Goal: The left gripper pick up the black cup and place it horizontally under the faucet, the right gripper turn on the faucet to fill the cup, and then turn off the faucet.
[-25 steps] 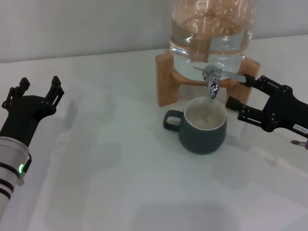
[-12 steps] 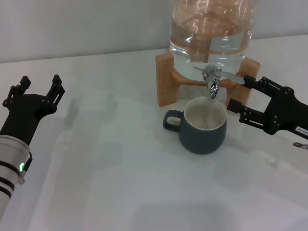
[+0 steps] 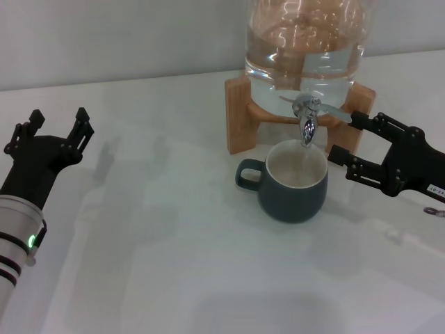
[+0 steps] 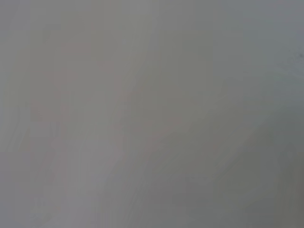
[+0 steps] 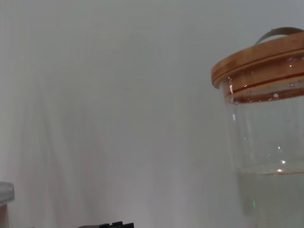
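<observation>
My right tool (image 3: 339,132) has its jaws spread wide just beside the faucet (image 3: 306,120): one slim jaw touches or nearly touches the tip of the flat lever, which points toward my right tool, and the other sits lower, close to the black cup's (image 3: 293,181) rim. The spout points straight down. The cup stands upright on the tabletop (image 3: 174,264) right under the spout, mouth up, its loop handle pointing away from my right tool. My left tool (image 3: 54,126), jaws wide and empty, hovers well apart from the cup.
</observation>
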### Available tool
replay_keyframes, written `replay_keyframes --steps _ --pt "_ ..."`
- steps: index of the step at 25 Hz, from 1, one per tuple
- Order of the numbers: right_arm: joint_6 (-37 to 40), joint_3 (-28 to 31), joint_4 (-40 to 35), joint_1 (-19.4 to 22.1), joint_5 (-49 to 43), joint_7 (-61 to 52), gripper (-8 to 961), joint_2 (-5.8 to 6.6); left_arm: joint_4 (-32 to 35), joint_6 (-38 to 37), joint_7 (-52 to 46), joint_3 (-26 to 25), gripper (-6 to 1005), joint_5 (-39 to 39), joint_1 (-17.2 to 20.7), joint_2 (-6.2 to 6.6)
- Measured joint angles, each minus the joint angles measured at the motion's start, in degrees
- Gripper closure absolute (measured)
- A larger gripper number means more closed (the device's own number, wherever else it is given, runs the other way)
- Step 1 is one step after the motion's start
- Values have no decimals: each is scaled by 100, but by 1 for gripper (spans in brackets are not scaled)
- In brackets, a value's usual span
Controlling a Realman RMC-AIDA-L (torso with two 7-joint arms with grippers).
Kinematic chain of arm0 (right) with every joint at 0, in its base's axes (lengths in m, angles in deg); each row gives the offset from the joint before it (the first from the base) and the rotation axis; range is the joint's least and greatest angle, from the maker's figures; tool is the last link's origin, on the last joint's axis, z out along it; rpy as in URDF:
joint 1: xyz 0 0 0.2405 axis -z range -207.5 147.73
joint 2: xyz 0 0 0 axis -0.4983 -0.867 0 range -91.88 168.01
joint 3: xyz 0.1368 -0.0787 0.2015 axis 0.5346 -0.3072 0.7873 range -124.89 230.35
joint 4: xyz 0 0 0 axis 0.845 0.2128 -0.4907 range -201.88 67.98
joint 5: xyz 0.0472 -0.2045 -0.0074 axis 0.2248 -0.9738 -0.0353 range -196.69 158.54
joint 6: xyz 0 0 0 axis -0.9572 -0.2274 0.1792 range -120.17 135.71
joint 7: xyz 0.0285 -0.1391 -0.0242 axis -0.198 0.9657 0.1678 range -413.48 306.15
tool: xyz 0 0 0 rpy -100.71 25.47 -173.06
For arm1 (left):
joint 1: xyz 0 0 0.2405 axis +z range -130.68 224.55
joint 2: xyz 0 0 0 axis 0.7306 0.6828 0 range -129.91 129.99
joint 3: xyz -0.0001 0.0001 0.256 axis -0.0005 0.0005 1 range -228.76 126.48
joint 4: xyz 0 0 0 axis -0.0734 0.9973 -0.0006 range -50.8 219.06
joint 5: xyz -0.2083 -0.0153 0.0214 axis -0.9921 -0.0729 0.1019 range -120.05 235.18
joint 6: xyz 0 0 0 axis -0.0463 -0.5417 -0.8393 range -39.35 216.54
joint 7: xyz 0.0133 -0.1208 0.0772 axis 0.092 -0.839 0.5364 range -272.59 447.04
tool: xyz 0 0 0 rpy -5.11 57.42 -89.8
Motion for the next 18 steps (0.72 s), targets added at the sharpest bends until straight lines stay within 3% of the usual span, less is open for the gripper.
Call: replay_keyframes --steps 18 --pt "-77 0 0 2 2 0 145 -3 0 96 0 0 199 -1 -17 0"
